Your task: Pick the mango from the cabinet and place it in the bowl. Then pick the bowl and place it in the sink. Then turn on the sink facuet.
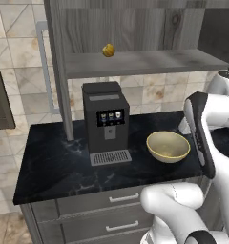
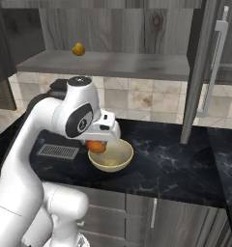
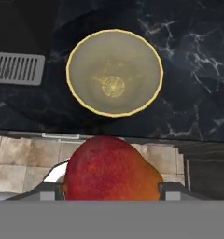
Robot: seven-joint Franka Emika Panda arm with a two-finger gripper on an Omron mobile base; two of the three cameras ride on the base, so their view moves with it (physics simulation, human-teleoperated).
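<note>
coffee machine (image 1: 106, 119), yellow fruit (image 1: 108, 50) on shelf

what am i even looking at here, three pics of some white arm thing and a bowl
It is a simulated kitchen with a white robot arm. Two pictures come from cameras behind the arm, left and right; the third looks along its hand. On the black counter stand a coffee machine and a pale bowl. The gripper holds a mango above the near edge of the bowl, ready to drop it in. A small yellow fruit sits on the cabinet shelf above.
</note>
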